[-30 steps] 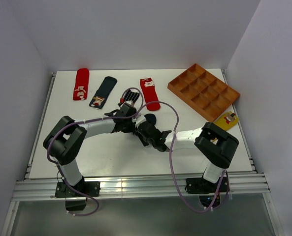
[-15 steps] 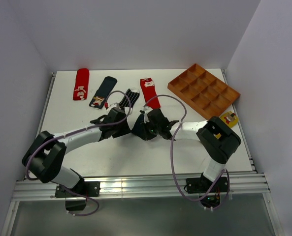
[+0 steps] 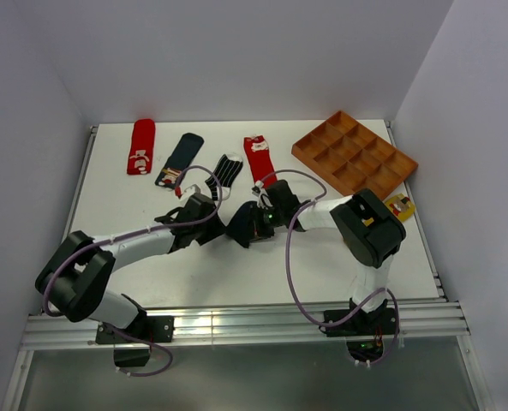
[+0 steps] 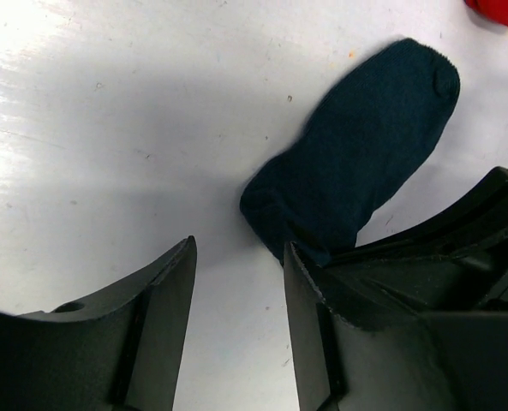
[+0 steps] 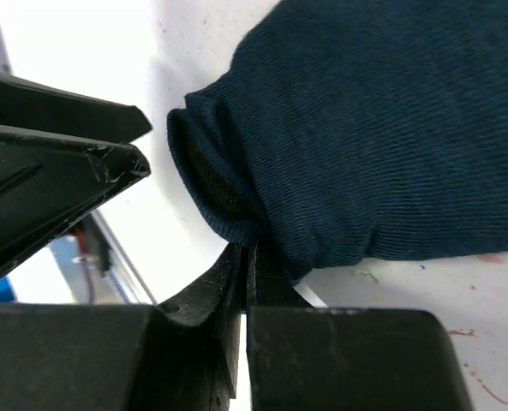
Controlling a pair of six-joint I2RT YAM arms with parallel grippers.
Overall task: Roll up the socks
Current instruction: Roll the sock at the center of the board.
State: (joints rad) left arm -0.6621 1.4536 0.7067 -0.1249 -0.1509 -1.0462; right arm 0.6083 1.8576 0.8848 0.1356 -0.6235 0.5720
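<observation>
The plain navy sock lies flat at the middle of the table, its cuff end slightly curled. My right gripper is shut, its tips pinching the lower edge of that cuff. My left gripper stands open just left of the cuff with only bare table between its fingers. In the top view both grippers meet over the navy sock. Along the back lie a red sock, a navy sock with a patch, a striped sock and a second red sock. A mustard sock lies at the right.
A brown compartment tray stands at the back right. White walls close in the table on three sides. A purple cable loops off the right arm over the table's front half.
My left gripper has opened and drawn back to the left, uncovering the striped sock. My right gripper has stayed at the navy sock, still shut on its cuff.
</observation>
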